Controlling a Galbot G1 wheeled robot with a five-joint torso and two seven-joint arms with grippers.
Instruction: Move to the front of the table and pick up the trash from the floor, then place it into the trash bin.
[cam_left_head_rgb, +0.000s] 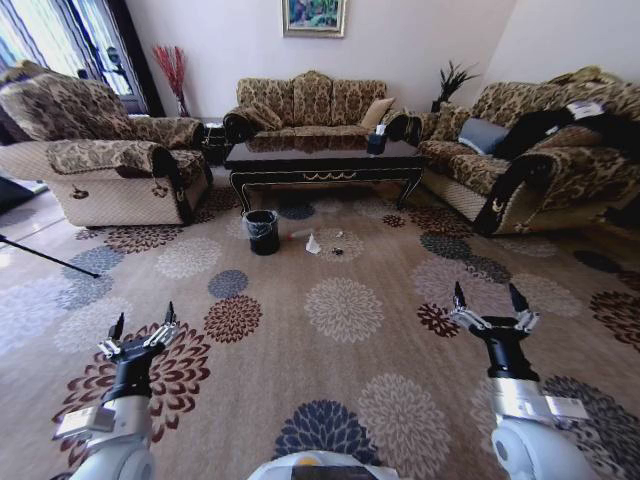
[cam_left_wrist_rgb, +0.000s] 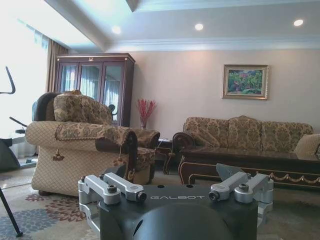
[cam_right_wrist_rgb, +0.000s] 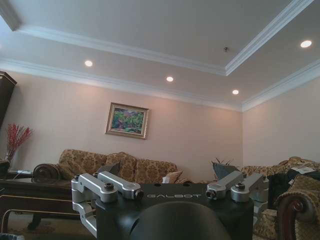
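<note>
The trash lies on the floor (cam_left_head_rgb: 340, 330) in front of the table (cam_left_head_rgb: 325, 160), well ahead of me. I count three bits: a crumpled white paper (cam_left_head_rgb: 314, 244), a small dark bit (cam_left_head_rgb: 337, 250) just beside it, and a faint clear bottle (cam_left_head_rgb: 298, 235) between the paper and the bin; a fourth scrap is too small for me to tell. One trash bin (cam_left_head_rgb: 262, 231) stands close to the paper on my left side, black with a clear liner, near the table's front left leg.

Around the table stand three patterned seats: an armchair (cam_left_head_rgb: 100, 150) on my left, a sofa (cam_left_head_rgb: 310, 105) behind the table, another sofa (cam_left_head_rgb: 530, 150) on my right. Open carpet lies between me and the litter.

My left gripper (cam_left_head_rgb: 143, 330) and my right gripper (cam_left_head_rgb: 491, 305) are held low before me, apart, each spread wide and holding nothing.

My left wrist view shows a glass-fronted cabinet (cam_left_wrist_rgb: 95, 85) behind the armchair; my right wrist view shows the ceiling lights (cam_right_wrist_rgb: 170, 79). Both show the framed painting (cam_left_wrist_rgb: 245, 81) above the far sofa.
</note>
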